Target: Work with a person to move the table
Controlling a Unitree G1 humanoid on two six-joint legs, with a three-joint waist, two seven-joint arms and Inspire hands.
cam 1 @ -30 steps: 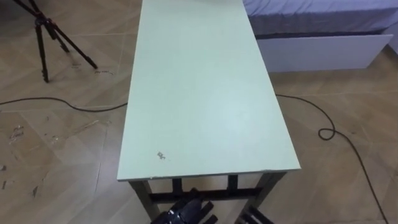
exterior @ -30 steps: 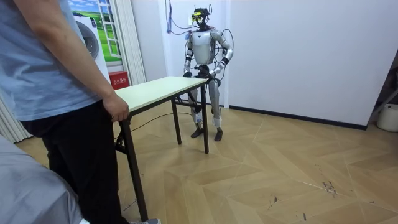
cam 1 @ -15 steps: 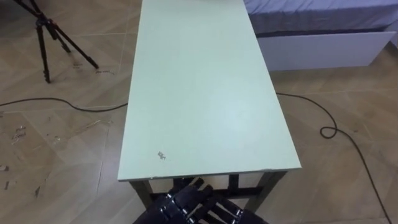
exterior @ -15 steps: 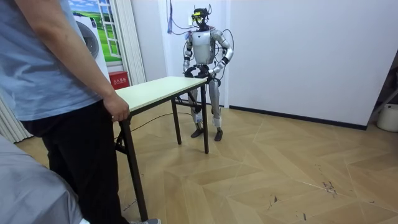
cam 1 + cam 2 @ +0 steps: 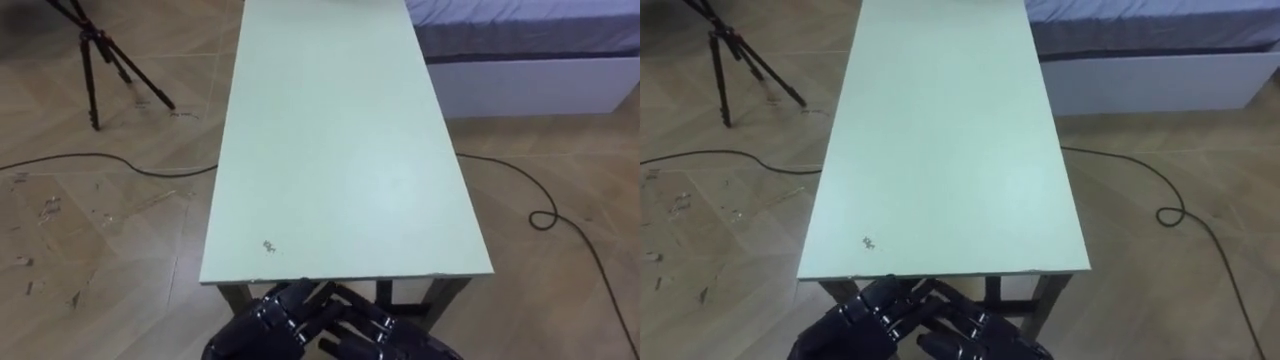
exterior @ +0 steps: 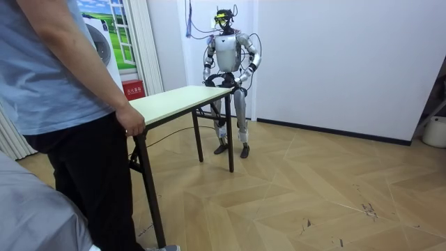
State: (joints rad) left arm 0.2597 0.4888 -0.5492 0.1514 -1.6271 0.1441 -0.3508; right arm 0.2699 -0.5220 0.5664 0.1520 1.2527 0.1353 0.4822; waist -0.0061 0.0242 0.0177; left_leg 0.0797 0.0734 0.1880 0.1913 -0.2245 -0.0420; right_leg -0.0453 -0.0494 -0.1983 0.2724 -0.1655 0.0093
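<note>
**Left eye view.** Pale green table running lengthwise away from the robot, its top bare but for a small dark mark near the near left corner. Just below the near short edge, left hand and right hand, both dark and close together. Fingers straight and spread, crossing one another and reaching up to the edge. Nothing clasped in either. Cannot tell whether the fingertips touch the underside of the top. On the wooden floor, a black tripod off to the far left. A bed beside the table's far right end.

**Room view.** Stands upright at the table's far short end, close to a white wall, facing the camera. Elbows bent, both hands down at that end of the top, too small there to read the fingers. At the near end, a person in a blue shirt and dark trousers, the person's hand curled over the near corner of the top. Table level, dark legs reaching the floor.

**Right eye view.** Same two hands under the near edge, side by side, fingers loose, extended and overlapping, gripping nothing that can be seen.
</note>
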